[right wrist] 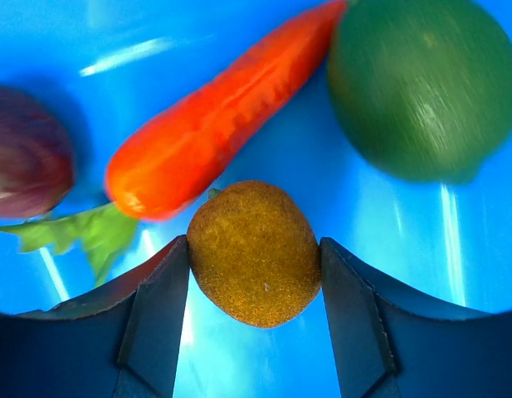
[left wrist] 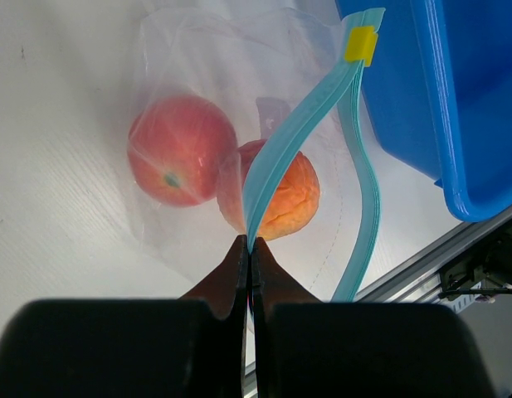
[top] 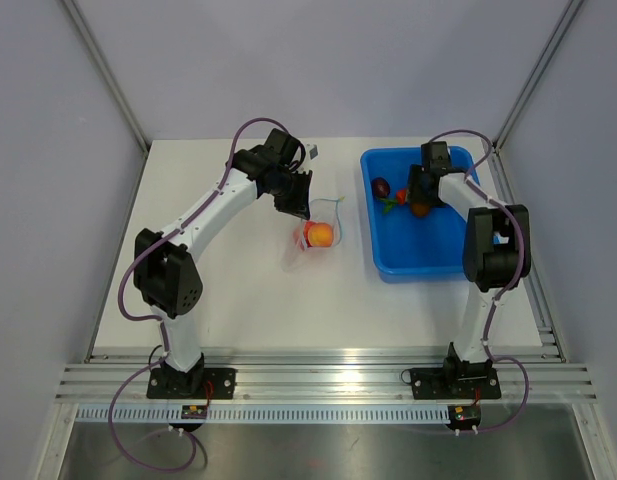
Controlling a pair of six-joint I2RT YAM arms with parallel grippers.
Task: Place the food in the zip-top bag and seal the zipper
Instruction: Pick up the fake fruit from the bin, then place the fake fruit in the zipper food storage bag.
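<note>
Top external view: the left arm reaches over the white table point(top: 238, 290) to a clear bag point(top: 328, 212) lying just left of a blue tray point(top: 418, 262). The left gripper point(top: 294, 200) is at the bag's far left edge. The right arm bends down into the tray, with the right gripper point(top: 420, 196) low among the food there. A purple fruit point(top: 381, 187) lies just left of it.

Left wrist view: the left gripper point(left wrist: 249, 247) is fully closed, pinching one end of the bag's teal zipper strip point(left wrist: 282, 153) between its fingertips. The strip runs away from the gripper to a small yellow tab point(left wrist: 360, 44) near the tray point(left wrist: 438, 99). The second side of the strip bows away to the right, so the bag's mouth is open. Inside the bag point(left wrist: 197, 50), which rests on the table, are a red-pink fruit point(left wrist: 179, 151) and an orange fruit point(left wrist: 289, 195), touching each other.

Right wrist view: the right gripper point(right wrist: 254, 249) straddles a brown fruit point(right wrist: 254, 278), with a finger pressed against each side of it. Whether the fruit is lifted off the tray point(right wrist: 73, 41) cannot be told. Beyond it lie an orange carrot point(right wrist: 214, 124) with green leaves point(right wrist: 81, 232), a green fruit point(right wrist: 421, 91) at its thin end, and the purple fruit point(right wrist: 23, 157) at the left edge.
</note>
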